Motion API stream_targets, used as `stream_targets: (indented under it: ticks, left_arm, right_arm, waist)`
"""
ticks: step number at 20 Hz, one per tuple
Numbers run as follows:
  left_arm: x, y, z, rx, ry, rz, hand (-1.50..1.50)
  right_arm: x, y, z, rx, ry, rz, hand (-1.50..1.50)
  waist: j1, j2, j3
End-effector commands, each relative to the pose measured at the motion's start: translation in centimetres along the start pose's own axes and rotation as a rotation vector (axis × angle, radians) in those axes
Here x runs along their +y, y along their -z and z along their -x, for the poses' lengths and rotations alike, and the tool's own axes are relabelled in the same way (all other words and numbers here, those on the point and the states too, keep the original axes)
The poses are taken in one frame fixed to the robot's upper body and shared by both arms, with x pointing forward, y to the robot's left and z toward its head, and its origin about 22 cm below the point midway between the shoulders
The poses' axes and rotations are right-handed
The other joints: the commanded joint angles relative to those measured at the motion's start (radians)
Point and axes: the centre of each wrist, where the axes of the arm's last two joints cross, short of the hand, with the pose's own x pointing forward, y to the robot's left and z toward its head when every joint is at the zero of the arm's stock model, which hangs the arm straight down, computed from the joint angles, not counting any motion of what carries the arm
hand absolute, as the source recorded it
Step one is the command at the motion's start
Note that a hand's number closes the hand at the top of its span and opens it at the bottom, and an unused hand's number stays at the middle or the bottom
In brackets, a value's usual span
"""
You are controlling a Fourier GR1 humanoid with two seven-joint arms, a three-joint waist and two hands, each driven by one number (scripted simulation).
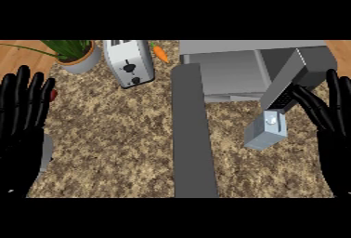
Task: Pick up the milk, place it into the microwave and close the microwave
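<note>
On the speckled worktop point(123, 135), right of centre, the milk carton point(267, 131) sits in front of the microwave point(226, 69), light grey-blue, tilted, white cap facing up. It is outside the oven cavity, just below the lower end of the keypad panel. Microwave's keypad panel runs diagonally down toward the carton. The open door, edge-on, a long grey bar point(192, 135), runs from the microwave's front left corner down to the view's lower edge.

Right robot hand point(332, 125) at the right edge, fingers straight and spread, pointing up; thumb point(308, 104) reaches toward the keypad panel, near the carton but not wrapped round it. Whether it touches the panel can't be told. It grips nothing.

Left robot hand point(24, 121) at the left edge, fingers straight and apart, pointing up, resting, nothing held.

Back left: toaster point(128, 62) lying at a slight angle, potted plant point(75, 53) to its left, carrot point(159, 53) between toaster and microwave. Small red object point(53, 95) partly hidden behind the left hand's fingers, can't identify.
</note>
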Motion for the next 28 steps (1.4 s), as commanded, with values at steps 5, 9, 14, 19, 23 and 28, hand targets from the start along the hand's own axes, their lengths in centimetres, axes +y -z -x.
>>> stream_targets:
  ticks: [5,9,14,19,23,28]
  left_arm:
    - [1.4,0.9,4.0,0.041,-0.008,-0.028,-1.5]
    - [0.3,-1.9,3.8,0.177,-0.06,-0.097,-1.5]
    - [4.7,-3.0,1.0,0.168,-0.054,-0.095,-1.5]
    - [5.5,-4.6,1.6,0.193,-0.055,-0.104,-1.5]
    - [6.5,-5.6,-0.4,0.168,-0.064,-0.087,-1.5]
    - [7.6,-6.6,-1.6,0.164,-0.08,-0.081,-1.5]
  right_arm:
    - [0.0,2.8,-1.0,-0.025,0.134,0.044,-1.5]
    - [0.3,3.1,-3.0,0.076,0.147,-0.048,-1.5]
    - [1.9,2.1,-5.2,0.1,0.141,-0.02,-1.5]
    - [0.6,-0.4,-4.8,0.121,0.077,0.018,-1.5]
    - [1.1,0.4,-2.7,0.189,0.034,0.044,-1.5]
    - [-1.3,-1.5,-1.0,0.209,0.043,0.068,-1.5]
  waist:
    - [0.021,0.008,-0.069]
    - [0.027,0.002,-0.069]
    - [0.029,0.001,-0.069]
    - [0.025,0.002,-0.068]
    - [0.03,0.002,-0.069]
    - [0.026,0.003,-0.068]
